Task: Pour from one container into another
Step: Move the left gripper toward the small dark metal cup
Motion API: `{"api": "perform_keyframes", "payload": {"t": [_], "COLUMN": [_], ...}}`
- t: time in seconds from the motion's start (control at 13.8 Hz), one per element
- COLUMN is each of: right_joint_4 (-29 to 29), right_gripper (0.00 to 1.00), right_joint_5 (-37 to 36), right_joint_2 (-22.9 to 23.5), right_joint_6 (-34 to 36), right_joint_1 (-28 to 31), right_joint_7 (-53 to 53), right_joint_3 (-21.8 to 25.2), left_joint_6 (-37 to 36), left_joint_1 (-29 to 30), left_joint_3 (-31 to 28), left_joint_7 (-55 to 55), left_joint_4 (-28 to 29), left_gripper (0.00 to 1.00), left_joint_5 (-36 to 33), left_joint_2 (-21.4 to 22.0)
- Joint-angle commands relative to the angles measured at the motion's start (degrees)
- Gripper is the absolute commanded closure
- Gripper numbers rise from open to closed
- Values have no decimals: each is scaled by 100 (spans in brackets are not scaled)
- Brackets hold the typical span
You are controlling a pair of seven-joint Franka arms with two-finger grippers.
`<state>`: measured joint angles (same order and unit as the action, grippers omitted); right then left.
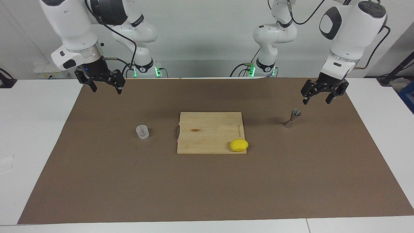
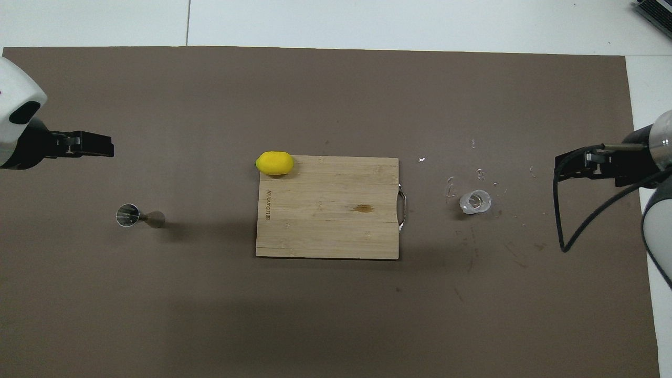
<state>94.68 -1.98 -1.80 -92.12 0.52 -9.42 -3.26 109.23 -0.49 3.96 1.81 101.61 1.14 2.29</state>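
Note:
The clear short cup (image 1: 142,132) (image 2: 475,202) stands upright on the brown mat toward the right arm's end. The metal hourglass jigger (image 1: 292,118) (image 2: 137,216) stands upright toward the left arm's end. My left gripper (image 1: 317,101) (image 2: 107,145) hangs open in the air over the mat close to the jigger, not touching it. My right gripper (image 1: 106,90) (image 2: 559,167) is open and holds nothing; it waits raised over the mat's edge at the right arm's end, well apart from the cup.
A wooden cutting board (image 1: 210,129) (image 2: 325,231) lies between the cup and the jigger. A yellow lemon (image 1: 239,145) (image 2: 274,163) rests on its corner. The brown mat (image 1: 207,187) covers most of the white table. Small white specks lie around the cup.

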Motion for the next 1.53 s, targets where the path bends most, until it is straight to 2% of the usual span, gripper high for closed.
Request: {"api": "perform_keyframes", "payload": {"t": [0.0,0.15,0.44,0.73,0.94,1.31,1.45], "right_joint_4": [15,7,7,7,7,7,7], "right_gripper": [0,0,0,0,0,0,0], "right_joint_5": [-57,-57,-57,-57,-57,-57,-57], "right_joint_2": [-40,-40,-40,-40,-40,-40,-40], "right_joint_6": [72,80,72,80,80,72,72], "right_joint_1": [71,71,71,71,71,71,71], "right_joint_7": [-78,-78,-87,-78,-78,-78,-78], "right_joint_3": [-52,-52,-52,-52,-52,-52,-52], "left_joint_6": [615,906,977,864,934,556,626], "left_joint_1": [-91,-197,-364,-592,-602,-619,-654], "left_joint_3": [-18,-18,-9,-1,-9,8,34], "left_joint_7": [-49,-41,12,-15,-49,-426,-401], "left_joint_4": [280,377,351,386,509,439,404], "left_gripper": [0,0,0,0,0,0,0], "left_joint_5": [-26,-26,-26,-26,-26,-26,-26], "left_joint_2": [61,61,61,78,114,123,105]}}
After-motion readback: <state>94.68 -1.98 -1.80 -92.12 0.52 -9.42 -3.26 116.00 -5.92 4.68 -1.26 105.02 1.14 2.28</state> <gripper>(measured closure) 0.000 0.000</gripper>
